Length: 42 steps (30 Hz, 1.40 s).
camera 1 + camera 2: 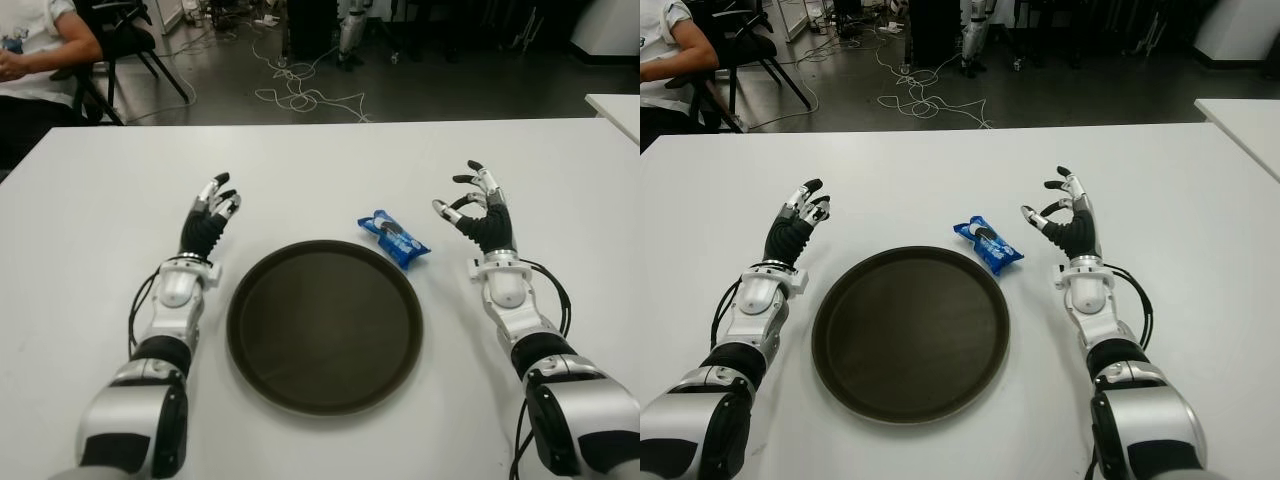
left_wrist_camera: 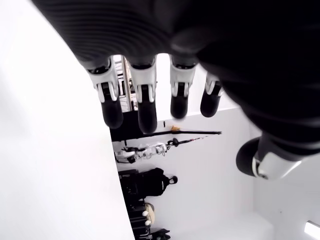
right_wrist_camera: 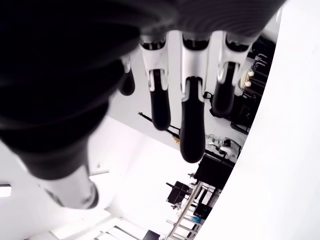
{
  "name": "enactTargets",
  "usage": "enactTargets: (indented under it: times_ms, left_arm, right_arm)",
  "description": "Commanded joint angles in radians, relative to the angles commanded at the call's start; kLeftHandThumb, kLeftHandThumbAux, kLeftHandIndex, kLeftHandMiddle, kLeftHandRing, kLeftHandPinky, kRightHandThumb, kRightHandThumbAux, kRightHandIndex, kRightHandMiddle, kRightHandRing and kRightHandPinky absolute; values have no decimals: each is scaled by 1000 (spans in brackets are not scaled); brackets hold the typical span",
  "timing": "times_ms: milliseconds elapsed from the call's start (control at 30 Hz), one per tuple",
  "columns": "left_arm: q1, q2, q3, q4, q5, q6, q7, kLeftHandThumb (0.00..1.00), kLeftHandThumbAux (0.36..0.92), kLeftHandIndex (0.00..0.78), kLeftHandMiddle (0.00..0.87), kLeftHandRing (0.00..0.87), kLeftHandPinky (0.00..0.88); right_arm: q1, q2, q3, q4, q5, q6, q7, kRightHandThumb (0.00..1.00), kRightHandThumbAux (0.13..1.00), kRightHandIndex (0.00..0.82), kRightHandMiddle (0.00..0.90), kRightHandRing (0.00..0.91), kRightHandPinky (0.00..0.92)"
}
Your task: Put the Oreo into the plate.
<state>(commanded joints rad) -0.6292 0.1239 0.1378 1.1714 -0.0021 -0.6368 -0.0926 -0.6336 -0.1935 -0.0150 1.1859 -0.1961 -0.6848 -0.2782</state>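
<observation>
A blue Oreo packet (image 1: 394, 237) lies on the white table (image 1: 320, 160), just beyond the far right rim of a round dark brown plate (image 1: 323, 325). The plate holds nothing. My right hand (image 1: 476, 211) hovers to the right of the packet, a short gap away, fingers spread and holding nothing. My left hand (image 1: 211, 212) shows to the left of the plate, fingers relaxed and holding nothing. Both wrist views show only extended fingers (image 3: 192, 122) against the room, with no object between them.
A second white table edge (image 1: 615, 108) shows at the far right. A seated person (image 1: 35, 50) is at the back left beside a black chair (image 1: 125, 40). Cables (image 1: 300, 90) lie on the dark floor beyond the table.
</observation>
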Motion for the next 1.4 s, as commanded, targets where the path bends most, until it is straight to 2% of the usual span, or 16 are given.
enactTargets:
  times_ms: [267, 533, 600, 733, 1167, 1267, 1400]
  left_arm:
    - [-2, 0, -2, 2, 5, 7, 9, 566, 477, 8, 48, 77, 155]
    - [-3, 0, -2, 1, 4, 9, 7, 555, 464, 11, 46, 77, 155]
    - [-3, 0, -1, 2, 2, 10, 6, 557, 463, 13, 48, 78, 155]
    - [-3, -1, 1, 2, -1, 10, 2, 563, 466, 18, 65, 88, 155]
    - [-4, -5, -2, 2, 3, 12, 12, 548, 465, 44, 86, 102, 156]
    - [-4, -4, -4, 3, 7, 15, 17, 540, 468, 47, 87, 105, 159]
    - [-4, -4, -7, 3, 9, 18, 21, 526, 474, 46, 85, 104, 155]
  right_arm:
    - [-1, -1, 2, 1, 2, 5, 7, 225, 751, 61, 305, 455, 181]
    - [0, -2, 0, 1, 14, 8, 21, 232, 745, 55, 299, 457, 121]
    - [0, -2, 0, 0, 15, 8, 22, 230, 745, 54, 295, 459, 130]
    - [0, -3, 0, 1, 13, 10, 18, 216, 734, 68, 306, 453, 221]
    - [0, -12, 12, 6, -5, -5, -8, 216, 733, 100, 329, 446, 183]
    - [1, -12, 10, 6, -1, -5, -4, 223, 733, 101, 316, 423, 222]
    - [3, -13, 10, 5, 1, -5, 0, 224, 707, 100, 272, 341, 259]
